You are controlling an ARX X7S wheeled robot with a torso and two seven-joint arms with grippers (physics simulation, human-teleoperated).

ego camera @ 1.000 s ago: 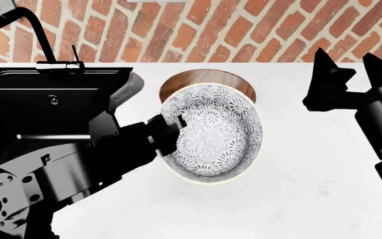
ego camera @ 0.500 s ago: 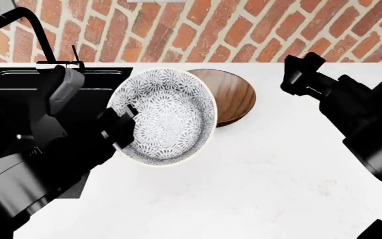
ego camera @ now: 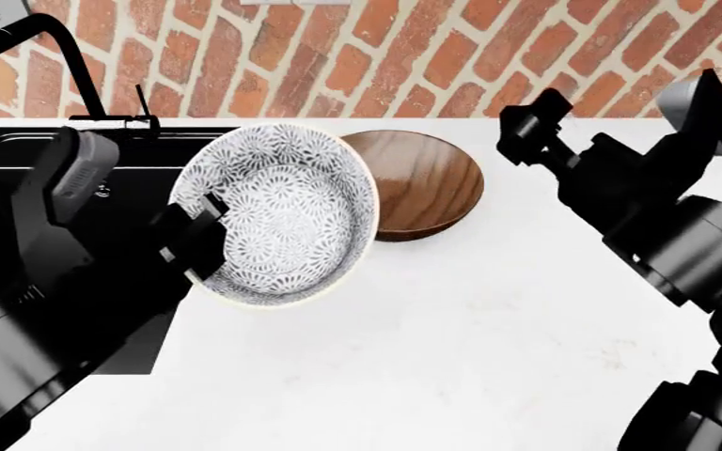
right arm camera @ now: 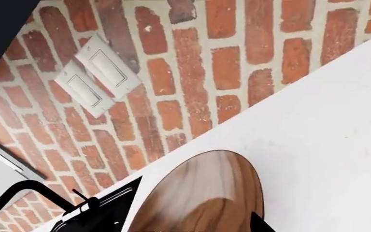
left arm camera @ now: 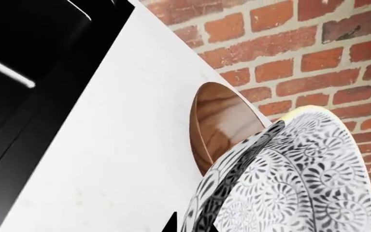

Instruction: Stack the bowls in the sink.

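My left gripper [ego camera: 204,230] is shut on the rim of the white floral bowl [ego camera: 279,211] and holds it tilted in the air over the right edge of the black sink [ego camera: 148,150]. In the left wrist view the bowl's rim [left arm camera: 237,174] runs between the two dark fingertips [left arm camera: 170,225]. The brown wood-grain bowl [ego camera: 424,183] rests on the white counter just right of the white one. My right gripper [ego camera: 530,132] hovers open to the right of the brown bowl. The right wrist view looks down on the brown bowl [right arm camera: 205,193], with two fingertips at the bottom edge.
A tall black faucet [ego camera: 35,47] stands behind the sink against the brick wall. A white switch plate [right arm camera: 95,77] is on the wall. The white counter [ego camera: 462,357] stretches to the front and right of the bowls.
My left arm has carried the white bowl leftward to the sink's edge, uncovering the brown bowl. My right arm has swung left toward the brown bowl.
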